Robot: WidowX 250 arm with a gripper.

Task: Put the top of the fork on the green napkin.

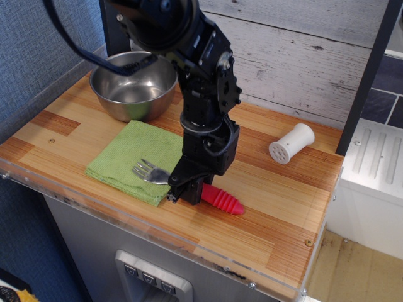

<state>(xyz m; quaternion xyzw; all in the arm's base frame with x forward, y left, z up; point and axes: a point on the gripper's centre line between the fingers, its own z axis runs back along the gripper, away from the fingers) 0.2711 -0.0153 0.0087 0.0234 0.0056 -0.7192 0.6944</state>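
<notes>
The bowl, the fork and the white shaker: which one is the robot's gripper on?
The fork. The gripper is down on it where tines meet red handle. The bowl and the shaker sit apart, untouched.
</notes>
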